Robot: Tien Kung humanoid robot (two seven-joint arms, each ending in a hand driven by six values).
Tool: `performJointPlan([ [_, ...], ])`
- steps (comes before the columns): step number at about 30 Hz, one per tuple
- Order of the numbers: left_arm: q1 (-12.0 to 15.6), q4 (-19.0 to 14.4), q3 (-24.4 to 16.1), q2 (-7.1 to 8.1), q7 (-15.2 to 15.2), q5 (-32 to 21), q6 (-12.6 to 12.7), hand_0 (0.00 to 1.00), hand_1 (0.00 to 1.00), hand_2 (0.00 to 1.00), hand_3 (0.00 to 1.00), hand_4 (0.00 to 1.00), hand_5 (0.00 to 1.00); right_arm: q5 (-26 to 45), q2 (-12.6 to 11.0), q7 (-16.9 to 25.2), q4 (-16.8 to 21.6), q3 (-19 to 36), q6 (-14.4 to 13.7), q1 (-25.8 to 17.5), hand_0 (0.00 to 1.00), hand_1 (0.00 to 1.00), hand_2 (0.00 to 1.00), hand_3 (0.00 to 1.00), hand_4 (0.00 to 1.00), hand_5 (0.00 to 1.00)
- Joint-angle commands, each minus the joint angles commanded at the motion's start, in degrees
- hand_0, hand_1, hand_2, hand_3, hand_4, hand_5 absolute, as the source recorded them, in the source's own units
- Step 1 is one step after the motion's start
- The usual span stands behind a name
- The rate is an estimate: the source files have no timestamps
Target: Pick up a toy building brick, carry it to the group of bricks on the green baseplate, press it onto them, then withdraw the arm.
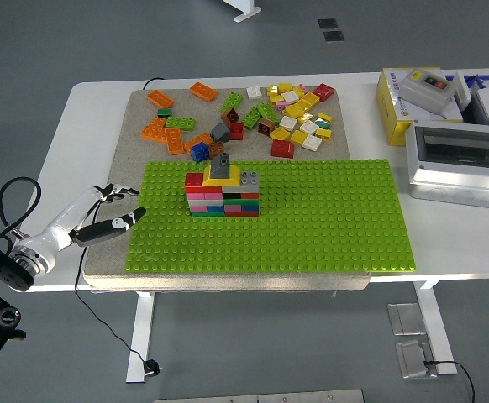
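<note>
Grey floor surrounds the white table point(76, 117), where a green baseplate point(328, 218) lies at centre with the group of bricks point(222, 193) stacked at its upper left. Loose bricks point(261, 113) are scattered above. At lower left the left hand point(110, 214) is seen released, empty. Withdrawal is judged under way; a fresh brick must next be reached.

No legible text anywhere; yellow box point(393, 105) print perhaps too small.
</note>
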Motion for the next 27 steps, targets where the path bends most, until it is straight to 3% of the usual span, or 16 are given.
performJointPlan([
  [27,0.3,-0.6,-0.9,-1.00,0.2,-0.4,-0.1,0.870,0.851,0.866,0.782,0.705,0.630,-3.6,-0.5,-0.3,0.0,5.0,-1.0,0.0,0.757,0.701,0.729,0.699,0.478,0.903],
])
